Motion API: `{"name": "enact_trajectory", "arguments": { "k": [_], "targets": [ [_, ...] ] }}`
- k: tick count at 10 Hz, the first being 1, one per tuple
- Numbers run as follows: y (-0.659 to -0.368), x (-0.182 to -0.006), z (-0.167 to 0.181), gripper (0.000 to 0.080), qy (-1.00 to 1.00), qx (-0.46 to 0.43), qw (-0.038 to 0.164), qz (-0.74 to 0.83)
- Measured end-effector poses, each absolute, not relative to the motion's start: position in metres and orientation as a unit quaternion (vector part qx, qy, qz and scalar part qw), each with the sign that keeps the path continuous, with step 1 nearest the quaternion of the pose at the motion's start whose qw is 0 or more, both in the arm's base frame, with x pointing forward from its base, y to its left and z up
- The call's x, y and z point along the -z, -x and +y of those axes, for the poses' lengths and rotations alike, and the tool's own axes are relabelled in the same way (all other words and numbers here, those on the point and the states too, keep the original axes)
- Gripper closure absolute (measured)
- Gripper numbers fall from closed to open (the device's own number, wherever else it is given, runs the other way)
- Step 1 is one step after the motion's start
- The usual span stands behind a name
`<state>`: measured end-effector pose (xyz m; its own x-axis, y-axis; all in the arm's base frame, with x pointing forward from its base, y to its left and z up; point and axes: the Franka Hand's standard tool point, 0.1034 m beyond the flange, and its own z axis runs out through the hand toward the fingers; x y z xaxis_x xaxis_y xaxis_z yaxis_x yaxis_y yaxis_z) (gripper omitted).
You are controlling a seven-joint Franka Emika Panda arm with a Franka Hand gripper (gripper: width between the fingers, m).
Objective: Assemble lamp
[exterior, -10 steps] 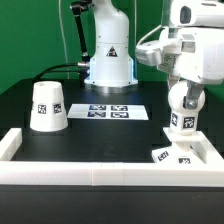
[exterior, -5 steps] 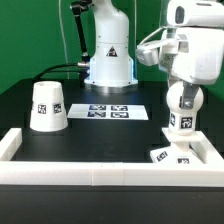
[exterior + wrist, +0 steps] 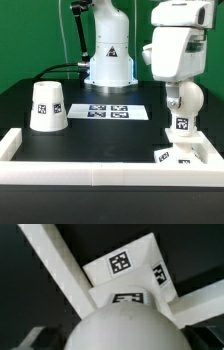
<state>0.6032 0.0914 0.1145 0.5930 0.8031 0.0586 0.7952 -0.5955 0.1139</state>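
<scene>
My gripper is shut on the lamp bulb, a white rounded part with a tag. It holds the bulb upright just above the lamp base, which lies at the exterior view's front right corner. In the wrist view the bulb fills the space between the jaws of the gripper, and the angular base with its tags lies below it. The dark fingers show only at the edges. The tapered lamp shade stands on the table at the exterior view's left, apart from the gripper.
The marker board lies in the middle of the black table. A raised white frame borders the table's front and sides, and its wall runs right beside the base. The robot's pedestal stands behind.
The wrist and hand have turned in place above the bulb. The bulb has stayed almost in place over the base, and the shade has not moved.
</scene>
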Motion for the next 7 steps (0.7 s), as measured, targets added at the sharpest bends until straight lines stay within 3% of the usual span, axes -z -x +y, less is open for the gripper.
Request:
{"name": "enact_trajectory", "arguments": {
  "k": [7],
  "targets": [
    [-0.6032, -0.1148, 0.0932, 0.0222, -0.971, -0.06, 0.023, 0.229]
  ]
}}
